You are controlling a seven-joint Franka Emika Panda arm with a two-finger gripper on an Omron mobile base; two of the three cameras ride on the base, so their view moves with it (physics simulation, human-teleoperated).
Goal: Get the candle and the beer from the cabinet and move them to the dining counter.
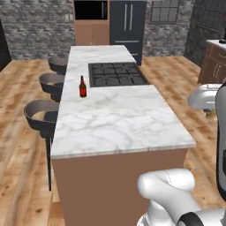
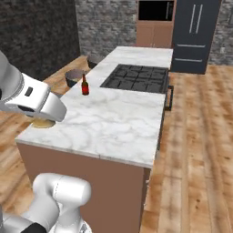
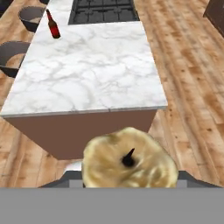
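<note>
Gold-tan wax fills the bottom of the hand view: the candle (image 3: pixel 129 162), black wick up, sits right at the hand, whose fingertips it hides, so I cannot tell how they stand, though it looks held. It hangs short of the near end of the white marble table (image 3: pixel 87 70). Further along, the beer (image 1: pixel 82 87) stands upright near the table's left edge, just beside the black cooktop (image 1: pixel 115 74). 3 dark stools (image 1: pixel 40 115) line that side.

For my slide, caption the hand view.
Gold-tan candle held above floor before white marble counter bearing brown beer bottle.
</note>
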